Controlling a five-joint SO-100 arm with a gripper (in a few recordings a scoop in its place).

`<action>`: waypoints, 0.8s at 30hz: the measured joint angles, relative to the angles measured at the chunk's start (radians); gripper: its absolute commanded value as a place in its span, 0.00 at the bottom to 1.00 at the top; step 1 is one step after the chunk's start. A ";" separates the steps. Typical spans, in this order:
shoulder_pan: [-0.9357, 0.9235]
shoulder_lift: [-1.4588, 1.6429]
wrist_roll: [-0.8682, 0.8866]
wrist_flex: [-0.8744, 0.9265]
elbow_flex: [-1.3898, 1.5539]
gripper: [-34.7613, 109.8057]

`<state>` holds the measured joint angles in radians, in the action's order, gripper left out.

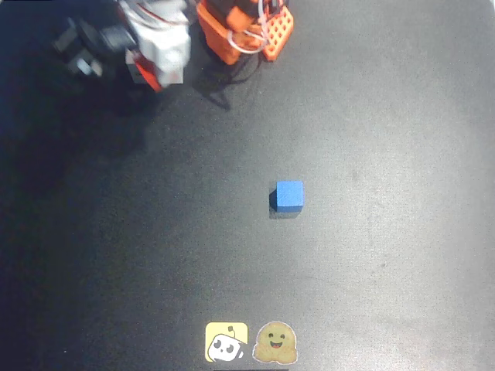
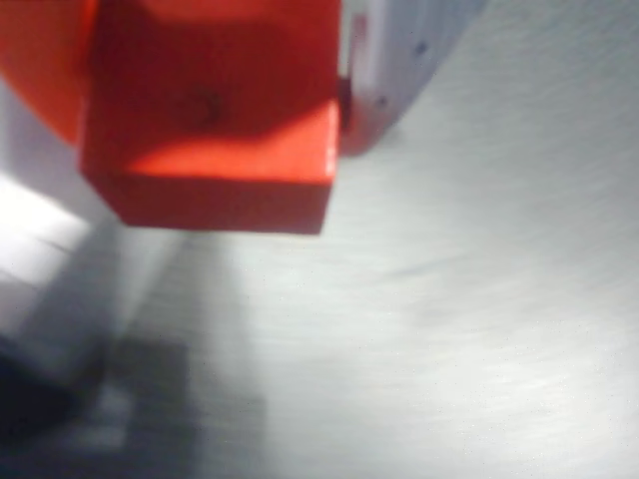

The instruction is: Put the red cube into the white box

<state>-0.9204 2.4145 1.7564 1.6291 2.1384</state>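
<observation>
Red-orange matte solid cube (image 2: 215, 130) fills the blurred wrist view's upper left, one corner edge downward. The white gripper (image 2: 339, 110) jaws pinch it.

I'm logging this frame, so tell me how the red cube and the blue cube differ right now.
The red cube is red-orange; the blue cube is blue. The red cube is clamped between the gripper's fingers in the wrist view, above the surface; the blue cube rests untouched on the dark table. Both are plain matte cubes.
</observation>
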 measured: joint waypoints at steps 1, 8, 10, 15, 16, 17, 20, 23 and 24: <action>-0.046 0.000 -0.009 0.009 0.000 0.24; -0.255 0.000 -0.091 0.055 0.000 0.24; -0.281 0.000 -0.104 0.058 0.000 0.24; -0.310 0.002 -0.114 0.058 0.021 0.24; -0.310 0.003 -0.114 0.058 0.023 0.24; -0.310 0.003 -0.114 0.058 0.026 0.24; -0.310 0.003 -0.124 0.048 0.035 0.28; -0.314 0.006 -0.143 0.032 0.037 0.36; -0.314 0.006 -0.160 0.021 0.037 0.37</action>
<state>-1.2349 2.4206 1.5969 1.6506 2.1752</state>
